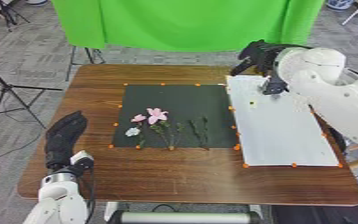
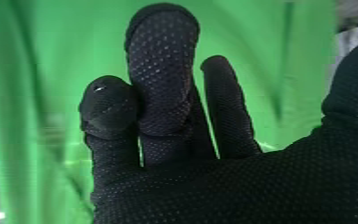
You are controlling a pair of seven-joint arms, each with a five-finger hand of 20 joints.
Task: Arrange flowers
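On the dark mat (image 1: 180,95), left of the middle of the table (image 1: 171,175), the flowers are lying in a loose row, with their heads toward the far side and their stems toward the near side. A large pink flower (image 1: 157,115) is sitting highest, a smaller pink flower (image 1: 139,118) is resting just left of it, and a white flower (image 1: 133,131) is lying nearer the robot. To the right, two green sprigs (image 1: 199,130) are lying beside each other.

At the table's left side, the left hand (image 1: 63,135) is pointing forward, well apart from the flowers, its fingers straight and close together, holding nothing. Near the far right corner, the right hand (image 1: 262,54) is hanging beyond the flowers. In the right wrist view its fingers (image 2: 162,65) are standing up, loosely extended with some gaps between them; the thumb is staying wide of them, and nothing is being gripped.

Right of the mat, a white sheet (image 1: 286,135) is lying on the table, and orange dots (image 1: 237,147) are marking the edges of both. Behind the table, a green curtain (image 1: 193,25) is hanging.
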